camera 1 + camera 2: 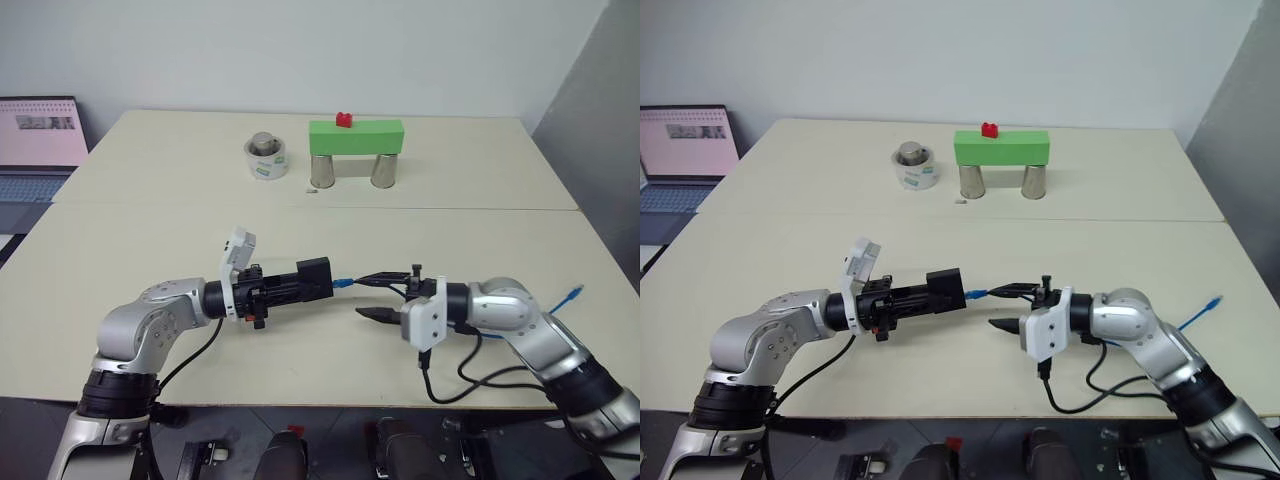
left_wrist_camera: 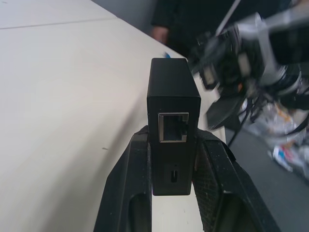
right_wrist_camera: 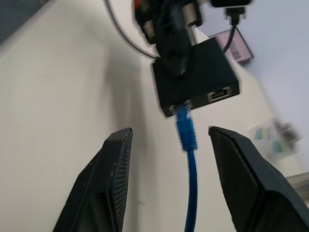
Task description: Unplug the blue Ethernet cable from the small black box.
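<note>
Two claws meet: left claw (image 1: 300, 283) clamps small black box (image 1: 316, 278); right claw (image 1: 380, 296) gapes around blue Ethernet cable (image 3: 190, 179).

The left gripper (image 3: 169, 29) was a blur at twelve o'clock above the small black box (image 3: 195, 72); the blue Ethernet cable (image 3: 191, 193) ran off at six o'clock.

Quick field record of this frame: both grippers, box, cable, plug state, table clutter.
left gripper: shut on the small black box, held above the table
right gripper: open, fingers either side of the blue Ethernet cable, not gripping
plug: at the box's port; seated or out, cannot tell
box's other ports: empty
far table: green block on two cans, tape roll
beside table: laptop
</note>
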Controlling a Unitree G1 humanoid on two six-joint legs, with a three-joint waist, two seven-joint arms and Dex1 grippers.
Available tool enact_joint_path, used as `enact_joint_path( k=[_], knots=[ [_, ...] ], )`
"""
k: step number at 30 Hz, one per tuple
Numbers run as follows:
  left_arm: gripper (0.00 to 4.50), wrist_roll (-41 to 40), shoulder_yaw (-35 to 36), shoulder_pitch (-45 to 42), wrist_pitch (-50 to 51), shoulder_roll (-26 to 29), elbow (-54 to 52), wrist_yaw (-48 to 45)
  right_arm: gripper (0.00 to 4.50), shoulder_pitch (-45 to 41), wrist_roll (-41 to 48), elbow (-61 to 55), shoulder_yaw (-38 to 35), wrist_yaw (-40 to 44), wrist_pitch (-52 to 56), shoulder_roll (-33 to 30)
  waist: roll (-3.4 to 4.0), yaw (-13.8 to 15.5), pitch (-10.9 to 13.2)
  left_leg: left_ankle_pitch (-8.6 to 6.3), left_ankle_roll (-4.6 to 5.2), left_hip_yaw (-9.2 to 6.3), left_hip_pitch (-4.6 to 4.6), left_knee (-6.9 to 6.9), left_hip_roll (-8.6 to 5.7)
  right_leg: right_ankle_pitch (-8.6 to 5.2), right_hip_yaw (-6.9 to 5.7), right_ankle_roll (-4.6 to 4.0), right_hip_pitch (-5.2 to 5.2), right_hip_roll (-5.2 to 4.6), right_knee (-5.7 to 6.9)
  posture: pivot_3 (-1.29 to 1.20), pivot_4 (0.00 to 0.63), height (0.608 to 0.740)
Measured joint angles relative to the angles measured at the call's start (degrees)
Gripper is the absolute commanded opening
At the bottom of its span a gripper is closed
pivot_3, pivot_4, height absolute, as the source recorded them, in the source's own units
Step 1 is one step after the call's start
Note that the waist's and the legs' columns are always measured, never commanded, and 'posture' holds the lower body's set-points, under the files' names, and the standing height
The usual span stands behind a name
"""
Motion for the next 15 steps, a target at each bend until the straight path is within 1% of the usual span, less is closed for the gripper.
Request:
enact_joint_path(
  k=[1,2,3,5,8,10,15],
  knots=[
    [0.79,0.6,-0.5,-0.3,-0.9,0.2,0.0,-0.8,2.54,-0.1,3.4,-1.7,-1.1,-0.1,4.3,-0.2,0.00,0.0,0.0,0.00,0.00,0.00,0.01,0.01,0.00,0.00,-0.01,0.00,0.02,0.00,0.00,0.00,0.150,0.740],
    [0.79,1.3,-1.3,-0.5,-2.6,0.4,0.0,-2.4,2.54,-0.5,9.7,-4.2,-3.0,-0.7,12.2,-0.2,0.00,-0.1,0.0,0.00,0.00,-0.01,0.06,0.02,0.00,0.00,-0.02,0.01,0.06,0.00,-0.01,0.00,0.150,0.740],
    [0.79,1.5,-1.4,-0.6,-3.0,0.5,0.0,-2.9,2.54,-0.7,11.4,-4.7,-3.5,-0.9,14.5,-0.2,0.00,-0.1,0.0,0.00,0.00,0.01,0.07,0.01,0.00,0.00,-0.01,0.01,0.06,0.00,0.00,0.00,0.150,0.740],
    [0.79,2.5,-2.1,-0.9,-5.5,0.6,0.1,-5.3,2.54,-1.2,18.3,-6.1,-4.8,-2.1,24.6,0.2,0.00,-0.2,0.0,0.00,0.01,0.00,0.08,0.00,0.02,0.00,-0.04,0.01,0.05,0.02,0.01,0.00,0.150,0.740],
    [0.79,3.1,-2.4,-1.4,-7.3,0.6,0.5,-6.9,2.54,-1.9,22.7,-6.6,-5.2,-3.8,32.9,1.6,0.00,-0.2,0.0,0.00,0.01,-0.01,0.03,-0.02,0.03,-0.01,-0.06,0.01,0.00,0.04,-0.02,0.00,0.150,0.740],
    [0.79,3.3,-2.5,-2.3,-7.8,0.6,0.7,-7.7,2.54,-2.9,25.2,-6.3,-5.3,-5.0,38.0,3.9,0.00,-0.2,0.0,0.00,0.01,0.01,-0.01,-0.03,0.02,-0.01,-0.05,0.02,-0.01,0.04,-0.05,0.00,0.150,0.740],
    [0.79,4.6,-3.3,-2.8,-9.0,0.6,0.4,-8.5,2.54,-5.2,27.5,-3.5,-6.0,-5.5,45.2,6.1,0.00,-0.2,0.0,-0.01,0.02,0.03,-0.06,-0.05,0.01,-0.01,-0.04,0.02,-0.05,0.03,-0.11,0.00,0.150,0.740]
  ],
)
